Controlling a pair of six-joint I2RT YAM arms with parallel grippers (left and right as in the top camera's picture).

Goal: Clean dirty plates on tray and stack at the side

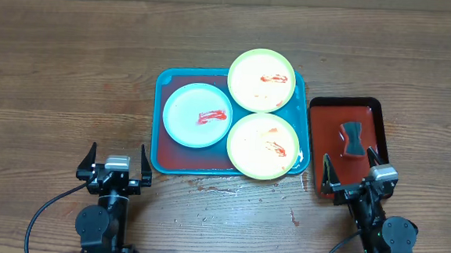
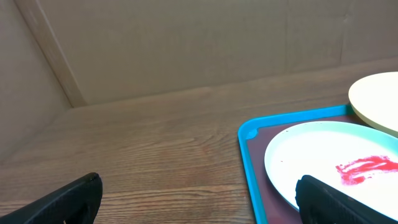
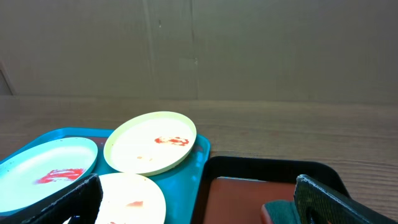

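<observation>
The teal-rimmed tray point(image 1: 159, 158) holds three sauce-smeared plates: a light blue plate point(image 1: 180, 117) at the left, a yellow-green plate point(image 1: 247, 89) at the far right corner, overhanging the rim, and a second yellow-green plate point(image 1: 248, 147) at the front right. My left gripper point(image 1: 115, 169) is open and empty near the front edge, left of the tray. My right gripper point(image 1: 357, 175) is open and empty over the near end of the black-rimmed tray. The blue plate point(image 2: 323, 155) and tray rim point(image 2: 249, 162) show in the left wrist view. The plates point(image 3: 149, 146) also show in the right wrist view.
A smaller black-rimmed red tray point(image 1: 372, 106) stands right of the teal tray with a dark green and red sponge point(image 1: 353, 140) on it. Small red spots mark the wood point(image 1: 292, 217) in front of the trays. A cardboard wall stands behind the table.
</observation>
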